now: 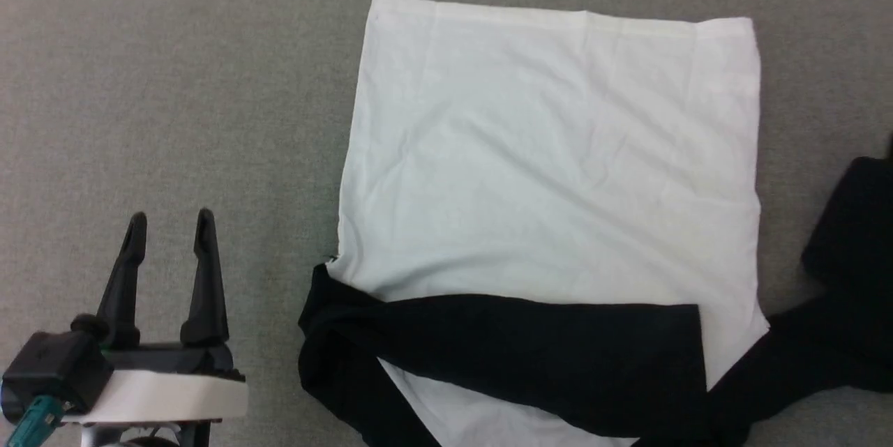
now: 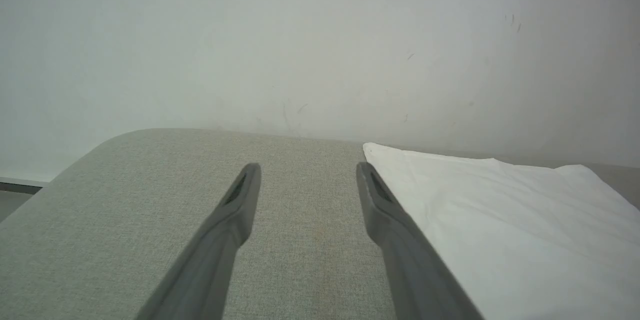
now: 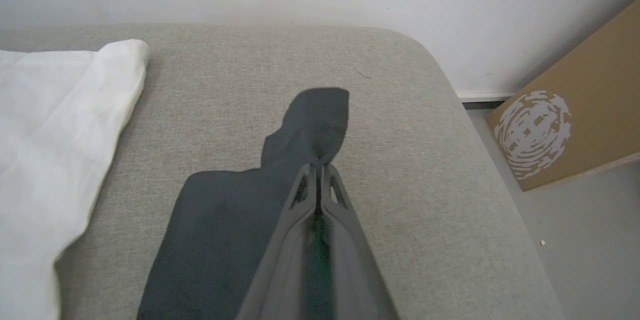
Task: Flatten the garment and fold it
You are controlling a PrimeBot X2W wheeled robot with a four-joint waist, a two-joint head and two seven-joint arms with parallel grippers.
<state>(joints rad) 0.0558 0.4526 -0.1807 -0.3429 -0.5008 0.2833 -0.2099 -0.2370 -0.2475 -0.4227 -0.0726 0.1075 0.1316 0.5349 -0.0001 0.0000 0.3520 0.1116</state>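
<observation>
The garment [image 1: 551, 154] lies spread on a grey padded surface [image 1: 174, 84], white body flat. One black sleeve [image 1: 523, 349] is folded across the body's near part. The other black sleeve [image 1: 837, 307] trails off to the right. My left gripper [image 1: 169, 224] stands open over bare surface, left of the garment and apart from it; in the left wrist view my left gripper [image 2: 307, 172] has the white body [image 2: 500, 220] just right of its right finger. In the right wrist view my right gripper [image 3: 317, 166] is shut, pinching a pucker of the black sleeve [image 3: 225, 220], with the white body [image 3: 50, 125] at left.
A pale wall [image 2: 320, 35] runs behind the surface's far edge. Off the surface's rounded right corner, a brown cardboard box [image 3: 575, 110] leans on the grey floor [image 3: 590, 240]. Bare grey surface stretches left of the garment.
</observation>
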